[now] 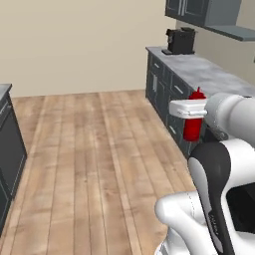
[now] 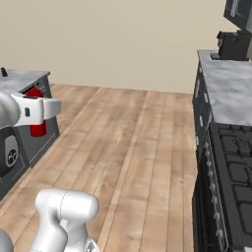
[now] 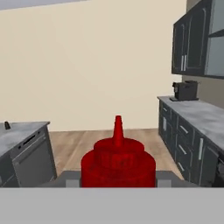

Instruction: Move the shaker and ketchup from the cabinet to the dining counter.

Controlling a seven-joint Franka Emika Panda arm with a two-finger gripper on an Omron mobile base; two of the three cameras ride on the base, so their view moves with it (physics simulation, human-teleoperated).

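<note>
My gripper (image 1: 193, 110) (image 2: 35, 111) (image 3: 118, 178) is shut on the ketchup (image 1: 193, 127) (image 2: 37, 129) (image 3: 118, 159), a red squeeze bottle with a pointed nozzle, held upright in the air above the wooden floor. The dark grey cabinet (image 1: 198, 11) (image 3: 192, 41) hangs on the wall to the right, its shelf board (image 1: 234, 31) jutting out. A grey-topped counter (image 2: 27, 78) (image 3: 19, 131) that looks like the dining counter lies to the left. A small dark thing (image 2: 4, 72) (image 3: 7, 125) stands on it, too small to tell whether it is the shaker.
A long worktop (image 1: 209, 69) (image 2: 231, 83) with drawer units runs along the right, with a black coffee machine (image 1: 180, 41) (image 2: 235, 45) (image 3: 185, 90) at its far end. A stove (image 2: 236, 162) sits nearer. Open wooden floor (image 1: 99, 149) lies between the counters.
</note>
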